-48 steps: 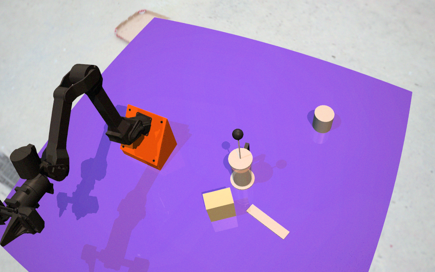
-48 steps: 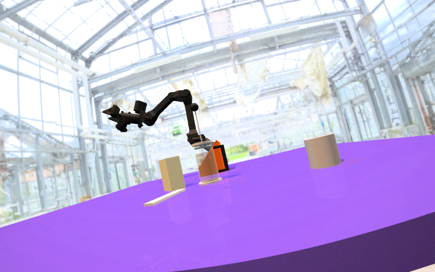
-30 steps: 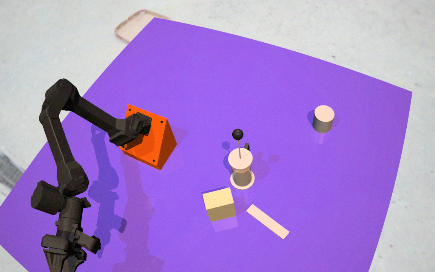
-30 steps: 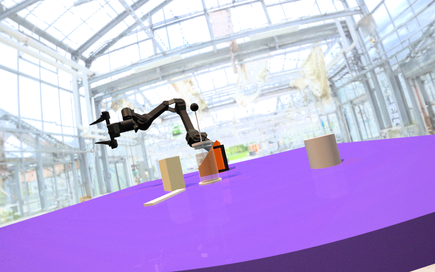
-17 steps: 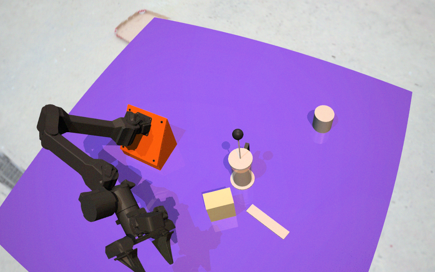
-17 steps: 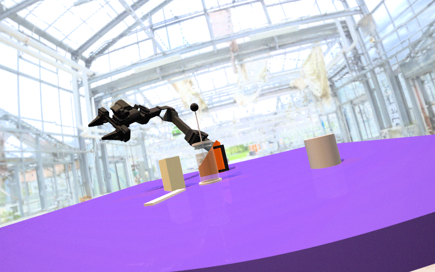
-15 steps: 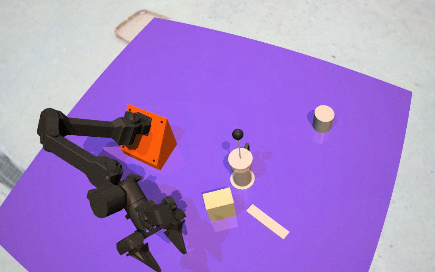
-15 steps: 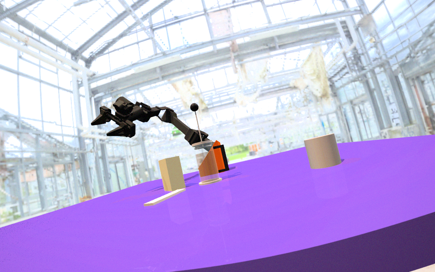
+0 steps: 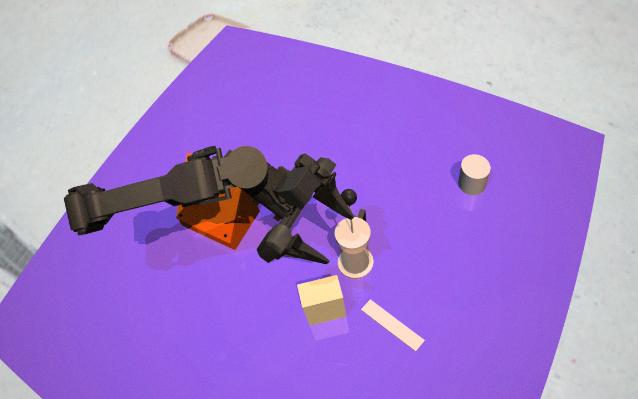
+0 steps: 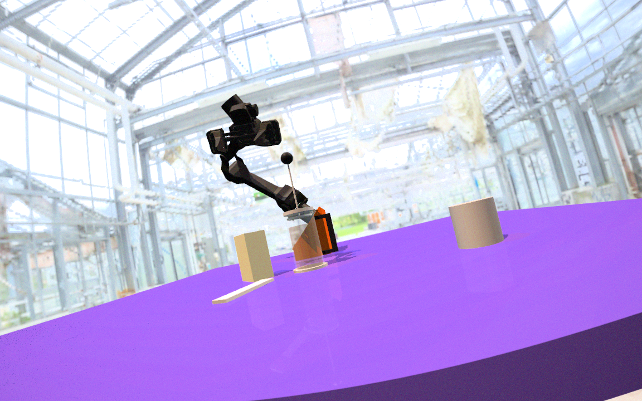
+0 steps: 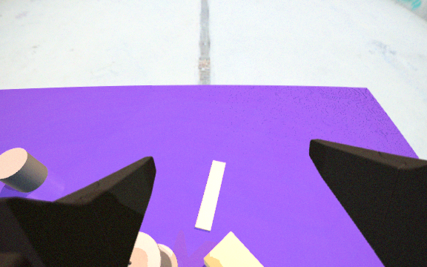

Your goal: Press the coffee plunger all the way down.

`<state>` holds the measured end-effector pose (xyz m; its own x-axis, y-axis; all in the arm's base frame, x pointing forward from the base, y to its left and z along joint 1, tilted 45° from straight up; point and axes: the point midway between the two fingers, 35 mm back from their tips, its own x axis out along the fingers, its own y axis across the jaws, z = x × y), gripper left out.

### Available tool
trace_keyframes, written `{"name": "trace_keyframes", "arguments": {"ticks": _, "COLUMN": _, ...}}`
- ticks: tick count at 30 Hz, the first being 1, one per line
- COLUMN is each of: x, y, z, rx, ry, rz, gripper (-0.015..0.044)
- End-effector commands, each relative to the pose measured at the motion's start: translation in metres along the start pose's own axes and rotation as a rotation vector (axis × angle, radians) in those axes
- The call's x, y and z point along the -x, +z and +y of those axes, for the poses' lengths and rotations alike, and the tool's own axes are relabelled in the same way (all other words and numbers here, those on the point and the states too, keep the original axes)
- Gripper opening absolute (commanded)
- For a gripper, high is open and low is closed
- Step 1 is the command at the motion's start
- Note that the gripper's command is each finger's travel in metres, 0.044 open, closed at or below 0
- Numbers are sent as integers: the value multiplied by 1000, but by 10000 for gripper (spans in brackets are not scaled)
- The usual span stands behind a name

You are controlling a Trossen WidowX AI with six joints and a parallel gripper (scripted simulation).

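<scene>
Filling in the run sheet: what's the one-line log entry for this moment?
phase: approach | gripper: open, empty | plunger knob: raised, untouched | press: upright | next: push knob down
</scene>
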<state>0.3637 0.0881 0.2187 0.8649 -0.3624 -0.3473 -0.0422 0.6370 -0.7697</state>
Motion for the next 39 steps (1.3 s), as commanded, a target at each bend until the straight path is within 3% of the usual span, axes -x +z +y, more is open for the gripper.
{"name": "trace_keyframes", "arguments": {"ticks": 1, "x": 30, "y": 4, "z": 51, "rx": -46, "ry": 39, "rz": 2, "gripper": 440}}
{"name": "trace_keyframes", "arguments": {"ticks": 8, "x": 78, "y": 3, "z": 102, "rx": -96, "ry": 48, "rz": -38, "gripper": 440}}
{"name": "trace_keyframes", "arguments": {"ticks": 18, "x": 46, "y": -47, "z": 108, "rx": -96, "ry": 47, "rz": -39, "gripper": 440}}
{"name": "trace_keyframes", "arguments": {"ticks": 39, "x": 20, "y": -47, "z": 110, "rx": -97, "ry": 47, "rz": -37, "gripper": 440}}
